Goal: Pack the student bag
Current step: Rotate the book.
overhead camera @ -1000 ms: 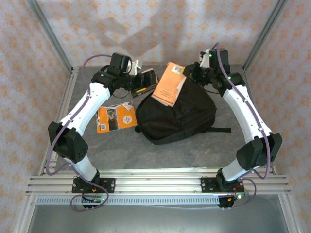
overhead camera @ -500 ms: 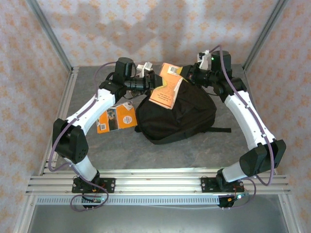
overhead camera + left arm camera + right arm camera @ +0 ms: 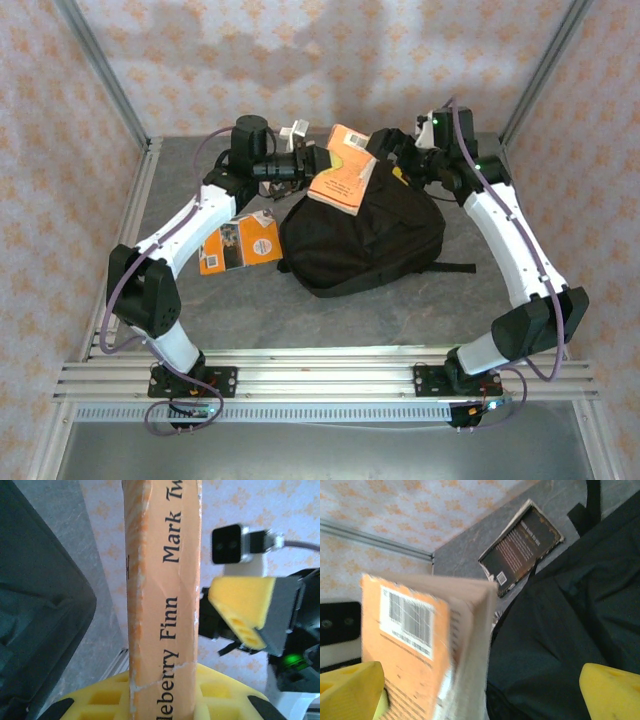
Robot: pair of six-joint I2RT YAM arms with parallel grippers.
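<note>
From above, the bag (image 3: 365,235), a soft black fabric mound, lies mid-surface with a thin strap (image 3: 455,267) trailing to the right. The grey, stone-like surface (image 3: 420,310) is bare toward the near rails, giving open room there. At the bag's far edge a book (image 3: 340,172) with an orange paper cover hangs tilted above the fabric, pinched at its left side by the left tool (image 3: 308,160). The right tool (image 3: 388,158) sits just beside the book's right edge with its jaws spread, holding nothing. A flat book (image 3: 240,243), orange with a photo panel, lies on the surface just beside the bag's left edge. From the left wrist, the book's (image 3: 162,580) creased, cracked orange spine with black lettering runs up from between the yellow foam pads of the left tool (image 3: 165,700), which is clamped on it. The bag (image 3: 35,605) is the dark rounded mass at left, and one blocky yellow pad (image 3: 242,607) of the right tool stands apart at right. From the right wrist, the right tool (image 3: 480,692) is wide open, and the blurred book (image 3: 405,645) shows its barcode and page edges beside one pad (image 3: 350,690). The bag (image 3: 565,630) spreads in smooth folds below, and a dark book (image 3: 520,545) lies flat against its edge.
</note>
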